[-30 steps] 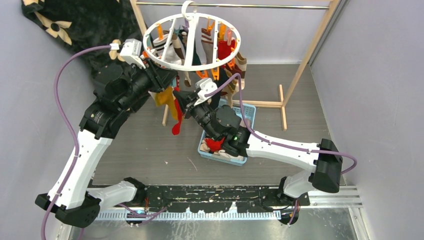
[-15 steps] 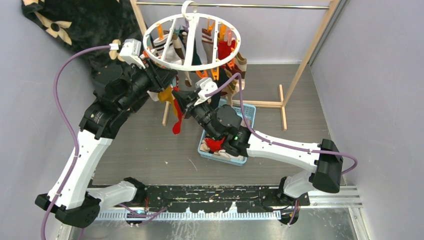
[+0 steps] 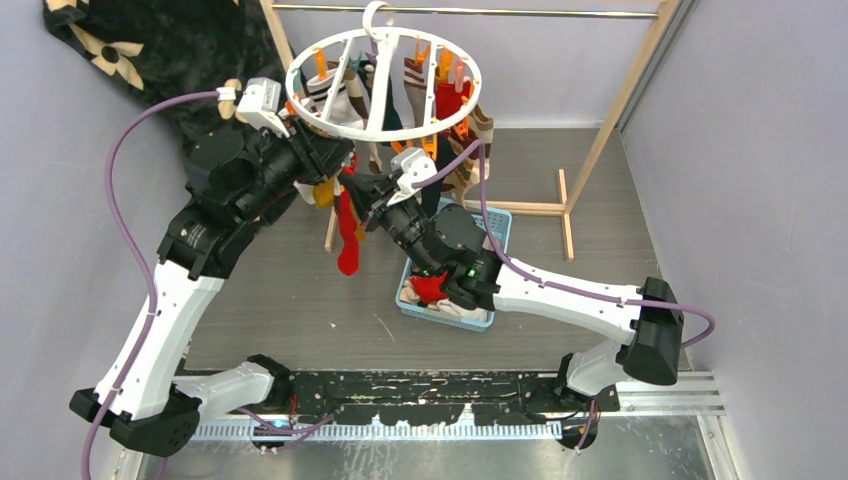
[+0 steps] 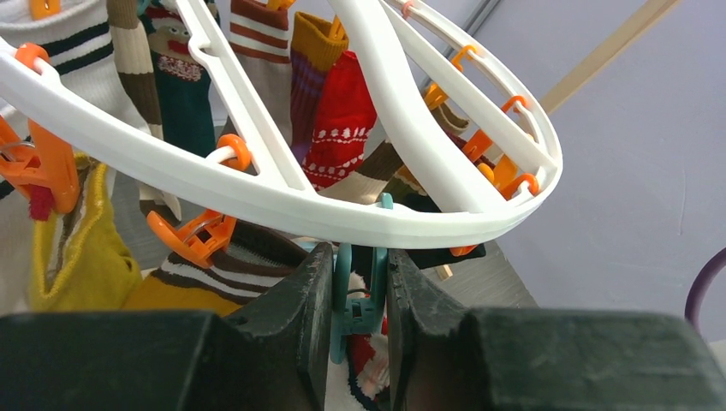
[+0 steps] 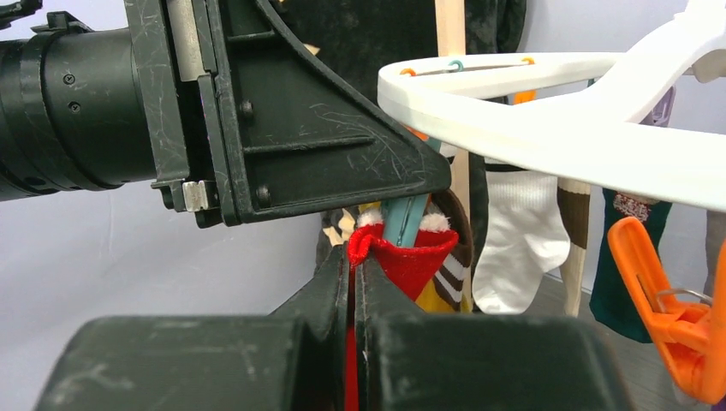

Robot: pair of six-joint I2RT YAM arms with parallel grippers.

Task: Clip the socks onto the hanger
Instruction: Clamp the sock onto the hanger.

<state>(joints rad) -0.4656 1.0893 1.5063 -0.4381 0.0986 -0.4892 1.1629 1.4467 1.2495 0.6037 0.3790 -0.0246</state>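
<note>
The white ring hanger (image 3: pixel 383 128) hangs from the rack with several socks clipped under it; its ring also shows in the left wrist view (image 4: pixel 257 193) and the right wrist view (image 5: pixel 531 128). My left gripper (image 4: pixel 360 291) is shut on a teal clip (image 4: pixel 355 300) under the near rim, squeezing it. My right gripper (image 5: pixel 353 265) is shut on the cuff of a red sock (image 5: pixel 411 257), held up at the teal clip (image 5: pixel 402 223). The red sock (image 3: pixel 346 235) dangles below both grippers.
A light blue basket (image 3: pixel 498 235) with more socks (image 3: pixel 430 290) lies on the floor under my right arm. The wooden rack frame (image 3: pixel 620 100) stands behind. A black flowered blanket (image 3: pixel 160 50) hangs at the back left. Orange clips (image 5: pixel 668 317) dangle nearby.
My right gripper has lifted the red sock up and left toward the teal clip. The left gripper has stayed at the clip.
</note>
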